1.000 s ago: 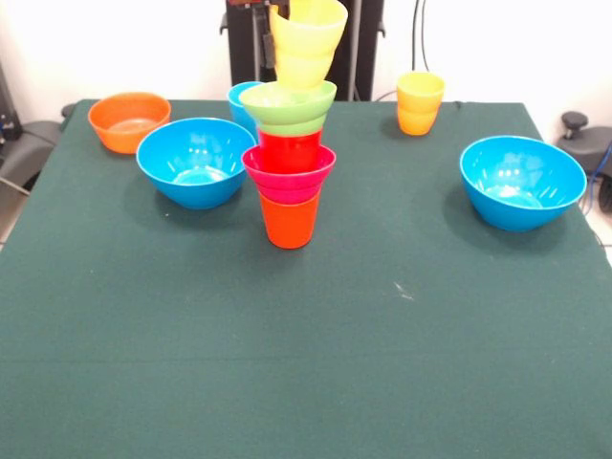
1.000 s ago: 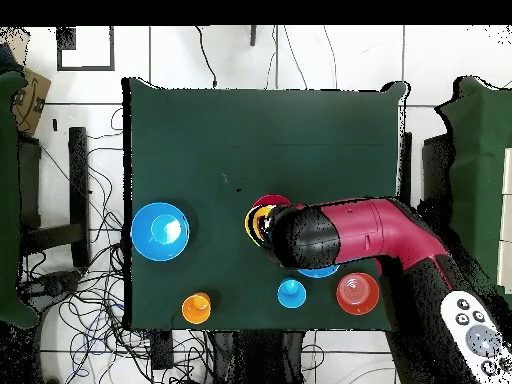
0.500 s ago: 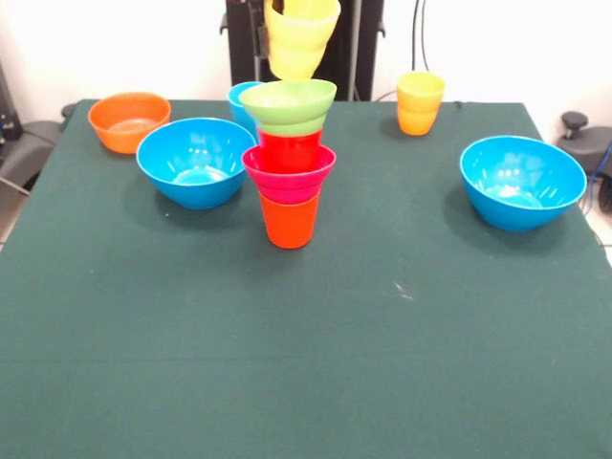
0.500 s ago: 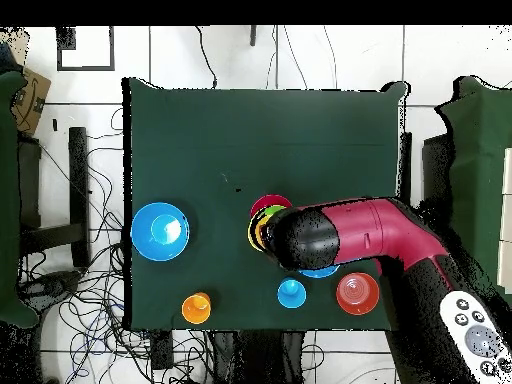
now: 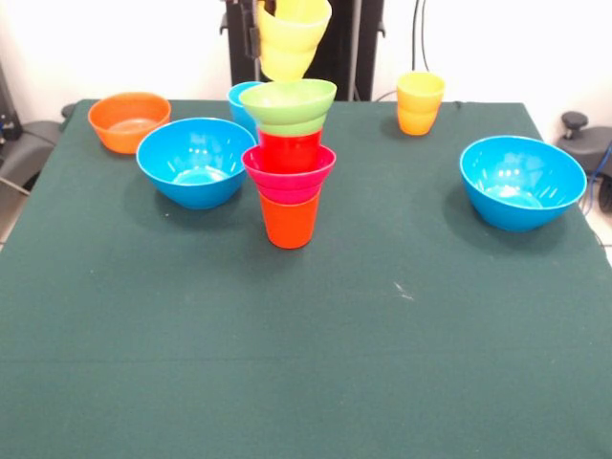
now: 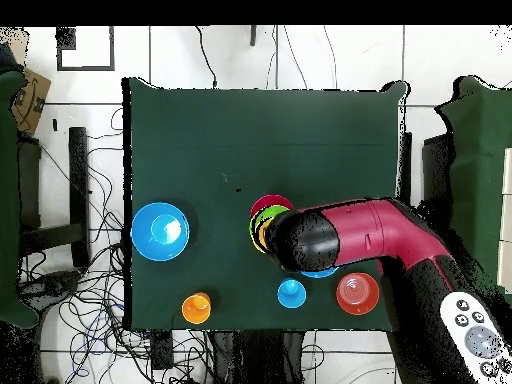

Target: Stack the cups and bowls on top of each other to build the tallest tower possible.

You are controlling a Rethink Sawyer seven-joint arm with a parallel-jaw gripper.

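One pale yellow cup (image 5: 292, 40) above the tower (image 5: 289, 163)

pale yellow cup (image 5: 292, 36) moved sideways, tower (image 5: 289, 163) cleared

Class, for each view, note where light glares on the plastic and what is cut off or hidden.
Front view: pale highlights glint inside the left blue bowl; the pale yellow cup is cropped by the top edge. Overhead view: the arm hides most of the tower.

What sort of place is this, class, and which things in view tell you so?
Probably a robotics lab: a red and black robot arm reaches over a green-clothed table, loose cables sprawl across the tiled floor, and a white button panel sits on the arm.
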